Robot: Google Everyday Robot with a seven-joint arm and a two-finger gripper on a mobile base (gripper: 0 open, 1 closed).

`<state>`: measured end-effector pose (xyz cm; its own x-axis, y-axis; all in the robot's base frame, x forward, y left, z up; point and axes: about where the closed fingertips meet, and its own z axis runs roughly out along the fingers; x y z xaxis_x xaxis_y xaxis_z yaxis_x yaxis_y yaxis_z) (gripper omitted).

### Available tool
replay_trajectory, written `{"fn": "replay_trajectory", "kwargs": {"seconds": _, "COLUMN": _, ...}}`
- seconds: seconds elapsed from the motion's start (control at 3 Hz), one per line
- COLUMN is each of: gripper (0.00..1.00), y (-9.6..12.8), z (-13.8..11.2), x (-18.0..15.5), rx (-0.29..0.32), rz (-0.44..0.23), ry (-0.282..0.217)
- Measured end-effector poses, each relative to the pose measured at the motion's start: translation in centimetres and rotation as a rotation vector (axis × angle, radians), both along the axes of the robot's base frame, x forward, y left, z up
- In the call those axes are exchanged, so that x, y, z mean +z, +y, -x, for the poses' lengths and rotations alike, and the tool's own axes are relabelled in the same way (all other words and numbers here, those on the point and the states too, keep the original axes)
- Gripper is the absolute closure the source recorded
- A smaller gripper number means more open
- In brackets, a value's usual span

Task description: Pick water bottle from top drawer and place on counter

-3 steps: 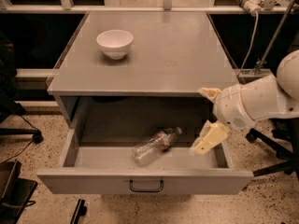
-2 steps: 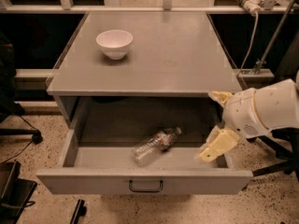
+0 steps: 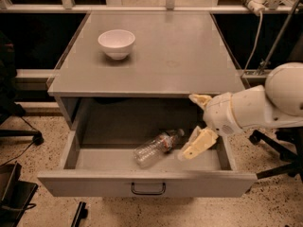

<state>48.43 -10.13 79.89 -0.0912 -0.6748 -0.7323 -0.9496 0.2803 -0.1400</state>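
The water bottle (image 3: 156, 148) lies on its side in the open top drawer (image 3: 147, 182), near the middle, cap pointing to the right and back. My gripper (image 3: 195, 123) hangs over the right part of the drawer, just to the right of the bottle's cap, with the fingers spread wide and empty. The upper finger (image 3: 200, 100) is at the level of the counter's front edge and the lower finger (image 3: 199, 144) is down inside the drawer. The grey counter (image 3: 170, 56) is the cabinet top above the drawer.
A white bowl (image 3: 116, 43) stands on the back left of the counter. The drawer's right wall (image 3: 226, 151) is close beside my arm. Chair legs (image 3: 274, 150) are on the floor to the right and dark objects (image 3: 14, 193) to the left.
My gripper swung slightly right, then came back left and closer to the bottle's cap end. The bottle has not moved.
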Motion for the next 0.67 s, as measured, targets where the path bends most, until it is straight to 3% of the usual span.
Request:
{"fn": "replay_trajectory", "kwargs": {"seconds": 0.33, "gripper": 0.0, "y": 2.5, "z": -1.4, "x": -2.8, "rx": 0.043, "rz": -0.058, "ry": 0.011}}
{"fn": "replay_trajectory", "kwargs": {"seconds": 0.67, "gripper": 0.0, "y": 3.7, "z": -1.6, "x": -4.9, "rx": 0.045, "rz": -0.083, "ry": 0.032}}
